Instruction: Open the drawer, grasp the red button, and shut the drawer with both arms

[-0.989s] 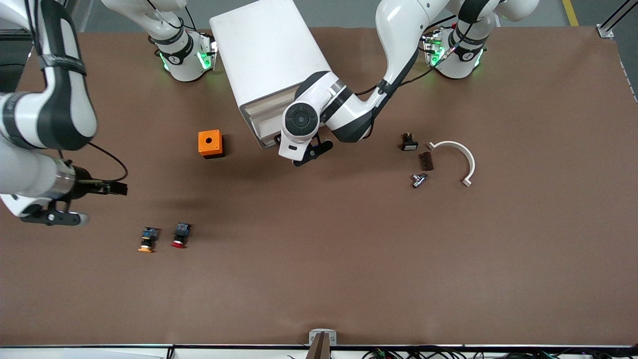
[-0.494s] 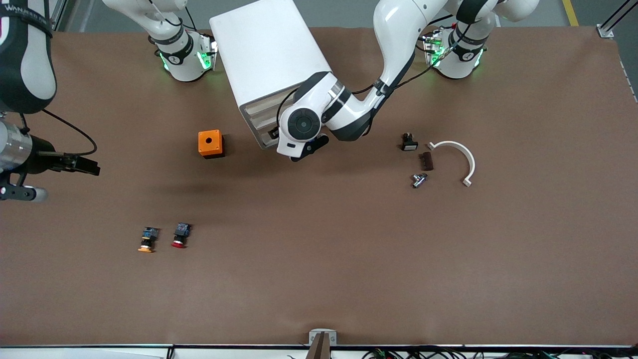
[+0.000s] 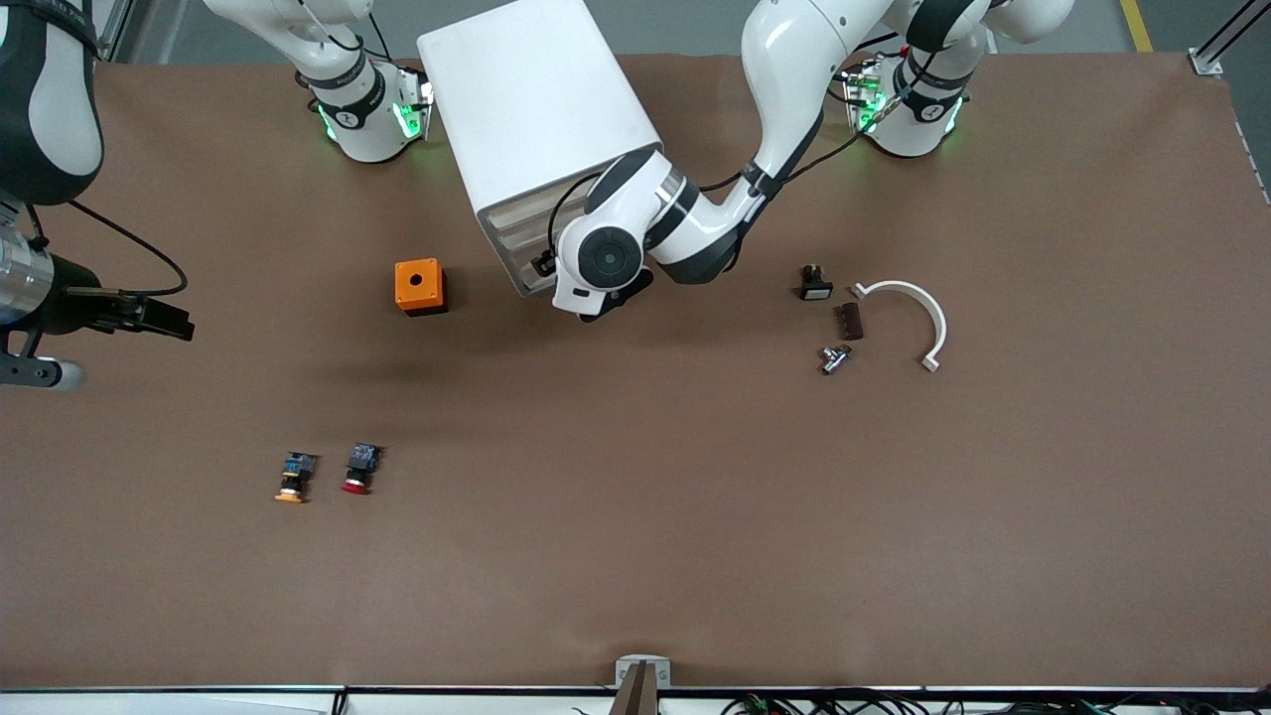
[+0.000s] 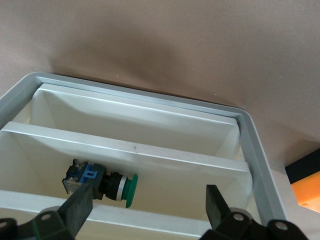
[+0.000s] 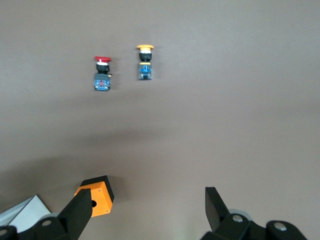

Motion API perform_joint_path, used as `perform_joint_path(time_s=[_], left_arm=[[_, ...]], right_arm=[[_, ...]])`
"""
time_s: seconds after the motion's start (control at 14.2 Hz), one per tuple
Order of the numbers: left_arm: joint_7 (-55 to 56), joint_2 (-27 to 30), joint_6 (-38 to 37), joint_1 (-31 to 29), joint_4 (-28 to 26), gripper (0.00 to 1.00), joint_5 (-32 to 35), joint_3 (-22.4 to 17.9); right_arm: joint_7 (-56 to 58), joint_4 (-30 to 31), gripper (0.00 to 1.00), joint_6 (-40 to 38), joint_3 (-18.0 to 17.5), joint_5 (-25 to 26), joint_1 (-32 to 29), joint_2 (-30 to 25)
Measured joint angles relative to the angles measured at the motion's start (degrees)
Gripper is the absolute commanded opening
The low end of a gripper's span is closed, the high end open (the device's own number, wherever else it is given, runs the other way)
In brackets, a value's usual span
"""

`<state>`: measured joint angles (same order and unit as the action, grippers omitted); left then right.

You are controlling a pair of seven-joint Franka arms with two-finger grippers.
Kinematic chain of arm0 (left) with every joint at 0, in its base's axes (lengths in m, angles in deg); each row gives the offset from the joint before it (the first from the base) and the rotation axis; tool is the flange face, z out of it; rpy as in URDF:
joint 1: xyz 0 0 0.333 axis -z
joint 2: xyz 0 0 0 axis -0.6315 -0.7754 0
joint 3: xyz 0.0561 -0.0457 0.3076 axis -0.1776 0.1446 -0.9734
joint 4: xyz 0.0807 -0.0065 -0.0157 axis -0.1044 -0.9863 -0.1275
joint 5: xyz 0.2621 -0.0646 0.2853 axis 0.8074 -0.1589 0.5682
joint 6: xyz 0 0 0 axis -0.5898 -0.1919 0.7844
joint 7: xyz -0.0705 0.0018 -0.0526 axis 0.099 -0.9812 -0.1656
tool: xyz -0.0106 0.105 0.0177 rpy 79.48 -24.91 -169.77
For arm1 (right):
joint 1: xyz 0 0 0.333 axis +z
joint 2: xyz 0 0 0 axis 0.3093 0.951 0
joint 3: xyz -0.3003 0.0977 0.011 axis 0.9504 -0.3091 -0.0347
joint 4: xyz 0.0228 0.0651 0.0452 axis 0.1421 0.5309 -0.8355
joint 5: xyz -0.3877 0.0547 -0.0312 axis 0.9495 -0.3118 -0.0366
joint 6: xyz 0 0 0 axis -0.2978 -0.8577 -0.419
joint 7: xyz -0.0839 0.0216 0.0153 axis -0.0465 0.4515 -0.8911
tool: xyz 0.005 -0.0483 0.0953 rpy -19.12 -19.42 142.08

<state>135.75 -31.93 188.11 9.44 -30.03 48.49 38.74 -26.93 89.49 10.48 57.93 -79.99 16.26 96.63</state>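
Observation:
The white cabinet (image 3: 526, 109) stands between the arm bases. Its top drawer (image 3: 518, 214) looks pushed in. My left gripper (image 3: 546, 266) is open at the cabinet's front. In the left wrist view my left gripper (image 4: 147, 195) faces stacked white trays (image 4: 135, 147). A green-capped switch (image 4: 102, 183) lies in one tray, untouched. The red-capped button (image 3: 357, 472) lies on the table beside the orange-capped switch (image 3: 293, 479). My right gripper (image 3: 179, 323) is open and empty over the table's right-arm end. In the right wrist view my right gripper (image 5: 148, 197) sees the button (image 5: 102, 72).
An orange box with a hole (image 3: 419, 286) stands beside the cabinet, toward the right arm's end. Toward the left arm's end lie a small black part (image 3: 814, 285), a brown piece (image 3: 849, 321), a metal fitting (image 3: 834, 357) and a white curved bracket (image 3: 918, 308).
My left gripper has moved in against the cabinet's front. My right gripper has drawn back toward the right arm's end of the table, away from the two switches.

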Motion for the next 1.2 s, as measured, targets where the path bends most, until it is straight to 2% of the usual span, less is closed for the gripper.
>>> perform_joint_path(time_s=[0.14, 0.35, 0.64, 0.85, 1.06, 1.2], left_arm=[[0.0, 0.0, 0.02, -0.02, 0.05, 0.99, 0.0, 0.0], [0.0, 0.04, 0.33, -0.21, 0.9, 0.99, -0.01, -0.93], [-0.01, 2.17, 0.44, -0.67, 3.3, 0.99, -0.01, -6.32], [-2.0, 8.58, 0.19, -1.12, 3.96, 0.99, 1.94, -11.5], [-3.19, 17.15, -3.72, -3.25, 3.96, 0.99, 8.56, -12.63], [-8.1, 21.88, -8.61, -6.6, 3.78, 0.99, 9.56, -12.69]], right_arm=[[0.0, -2.86, 1.0, -2.11, -0.13, 0.0, 0.27, 0.0], [0.0, -3.71, 1.0, -2.6, -0.11, 0.0, 0.27, 0.2], [-0.01, -4.16, 1.0, -7.15, -0.37, -0.11, 0.51, 0.26], [-0.02, -5.0, 1.0, -7.43, -0.59, -0.48, 0.74, -0.81], [-0.02, -4.74, 1.0, -8.2, -0.6, -1.86, 0.76, -2.98], [-0.02, -3.58, 1.0, -8.09, -0.6, -2.08, 0.76, -4.21]])
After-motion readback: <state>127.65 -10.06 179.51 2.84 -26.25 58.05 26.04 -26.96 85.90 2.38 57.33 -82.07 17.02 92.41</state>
